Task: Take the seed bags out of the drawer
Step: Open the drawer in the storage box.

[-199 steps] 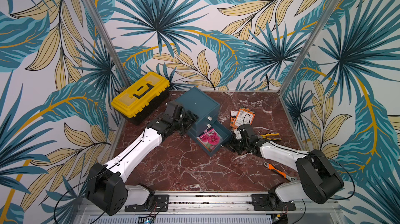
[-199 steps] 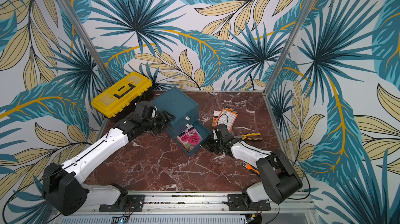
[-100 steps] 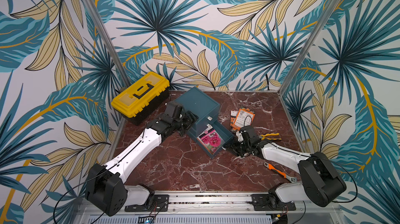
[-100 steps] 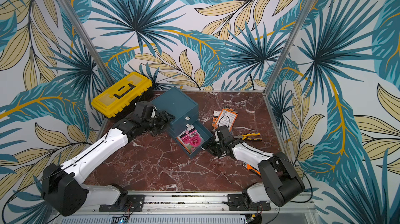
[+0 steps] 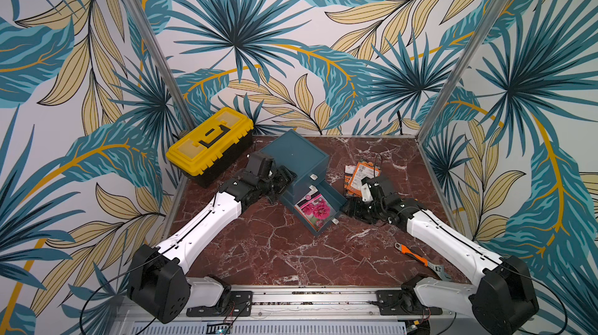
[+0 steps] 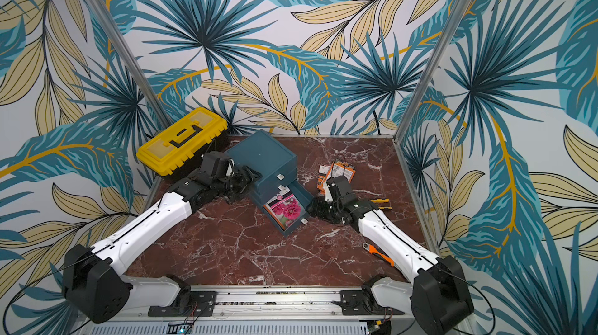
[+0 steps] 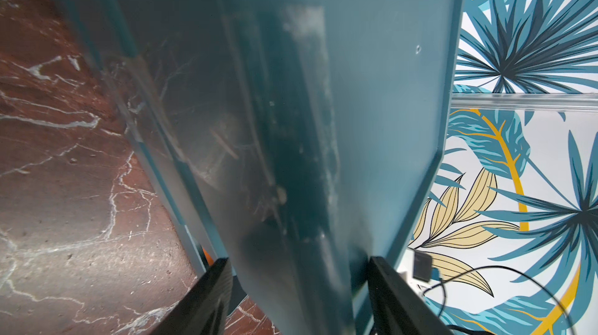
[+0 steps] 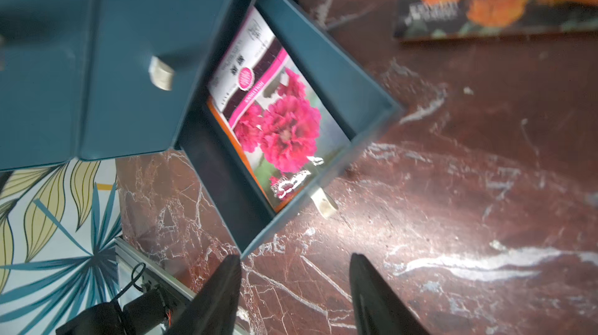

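Right wrist view: the right gripper (image 8: 294, 257) hangs released, jaws apart with only bare tabletop (image 8: 453, 187) between them, just short of the front corner of the pulled-out drawer (image 8: 326, 65). Directly ahead of it a pink-flower seed bag (image 8: 281, 123) lies flat and face up on the drawer floor. An orange edge showing beneath it may be another packet. The bag nearly fills the drawer, its edges close against the walls, so the likely way in is from above, with a fingertip worked under a free edge. The front wall and its pull tab (image 8: 323, 202) stand between gripper and bag. Farther off, beyond the drawer's side wall, the seed bags already out (image 8: 485, 3) lie overlapping on the tabletop, clear of the drawer. Open marble on that side of the gripper leaves room to carry a bag across and set it down. Across the cabinet (image 5: 293, 155), the left gripper (image 7: 299, 260) grasps the cabinet's body, a finger on either face of its edge, apparently bracing it against the pull of the drawer. A yellow toolbox (image 5: 208, 141) sits behind the left gripper, well apart from the work.
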You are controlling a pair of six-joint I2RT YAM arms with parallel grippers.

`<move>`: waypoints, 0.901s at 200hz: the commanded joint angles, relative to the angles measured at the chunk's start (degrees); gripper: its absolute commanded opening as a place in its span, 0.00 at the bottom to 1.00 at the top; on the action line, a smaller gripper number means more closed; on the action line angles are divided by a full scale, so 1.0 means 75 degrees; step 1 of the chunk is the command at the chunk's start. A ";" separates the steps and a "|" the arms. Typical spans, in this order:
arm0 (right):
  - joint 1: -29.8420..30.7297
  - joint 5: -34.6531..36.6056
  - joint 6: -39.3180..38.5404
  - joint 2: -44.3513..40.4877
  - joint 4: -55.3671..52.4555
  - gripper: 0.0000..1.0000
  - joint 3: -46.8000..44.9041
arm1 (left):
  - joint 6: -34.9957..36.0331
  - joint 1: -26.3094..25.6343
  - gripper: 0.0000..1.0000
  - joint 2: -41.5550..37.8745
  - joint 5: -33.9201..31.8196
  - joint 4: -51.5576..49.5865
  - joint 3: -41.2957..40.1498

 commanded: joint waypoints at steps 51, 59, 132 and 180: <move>-0.0034 -0.0216 -0.2403 0.1935 -0.0729 0.60 0.2172 | 0.0034 0.0001 0.70 -0.0079 0.0102 -0.0147 -0.0259; -0.0052 -0.0311 -0.2452 0.2184 -0.0904 0.59 0.2385 | 0.0034 -0.0001 0.70 -0.0068 0.0113 -0.0147 -0.0238; -0.0070 -0.0742 -0.1708 0.3110 -0.0449 0.52 0.2326 | 0.0070 0.0012 0.70 -0.0009 0.0149 -0.0143 -0.0209; -0.0069 -0.0641 -0.1541 0.3242 -0.0246 0.51 0.2069 | 0.0084 0.0012 0.70 0.0049 0.0222 -0.0130 -0.0209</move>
